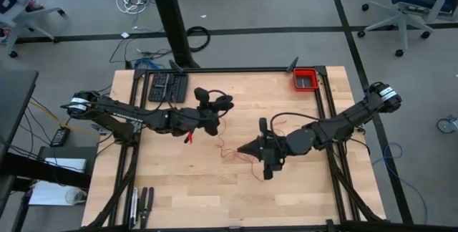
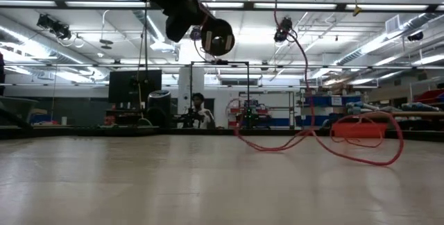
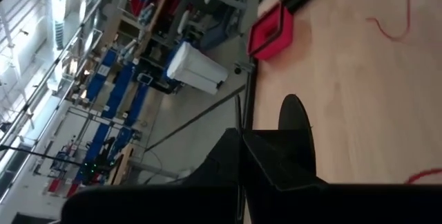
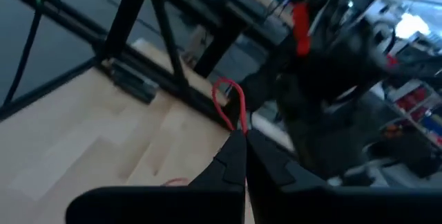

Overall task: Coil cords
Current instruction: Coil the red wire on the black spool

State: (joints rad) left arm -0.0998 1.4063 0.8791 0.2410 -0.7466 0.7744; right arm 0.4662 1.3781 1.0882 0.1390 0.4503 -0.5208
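While pinched in right fingers (image 4: pixel 243 135), red cord (image 4: pixel 228 103), table (image 1: pixel 300 196)

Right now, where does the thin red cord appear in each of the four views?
High view: the red cord lies on the wood at table centre, between both grippers.
Low view: loops at centre-right, one strand rising upward.
Left wrist view: a strand at the upper right.
Right wrist view: a loop at the right gripper tips.
Shared landmark: the red bin, also in the left wrist view.

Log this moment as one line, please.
left gripper: shut, raised | right gripper: pinching red cord | cord trailing on table
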